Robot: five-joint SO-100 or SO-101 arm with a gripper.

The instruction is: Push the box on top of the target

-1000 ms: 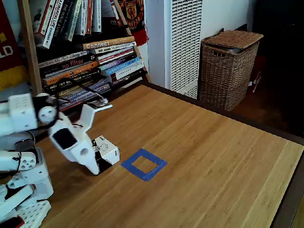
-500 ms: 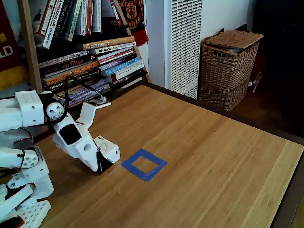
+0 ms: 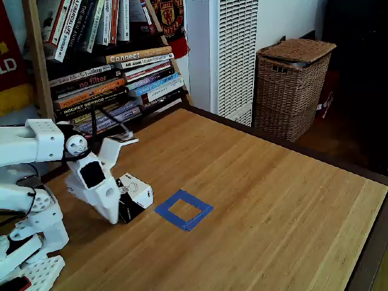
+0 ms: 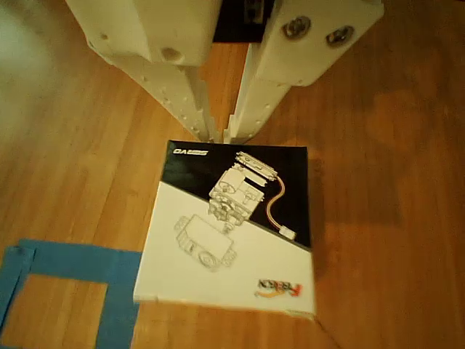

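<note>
Now the white two-finger claw [image 4: 221, 137] is nearly closed, its tips apparently touching the back edge of the small black-and-white printed cardboard box [image 4: 231, 233], placed to shove it. That box sits on the wooden surface [image 3: 273, 200] just beside the hollow blue-tape square target [image 3: 183, 210], not yet over it.

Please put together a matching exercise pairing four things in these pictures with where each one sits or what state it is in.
Things:
1. box
2. target
3. wicker basket
4. gripper

Places or states:
A. on the floor beyond the table's far edge, lid on
B. jaws nearly together, tips low beside the printed box
C. blue outline on the wood with nothing inside it
D. on the table between the white arm and the tape square

Pairs: 1-D, 2-C, 3-A, 4-B
</note>
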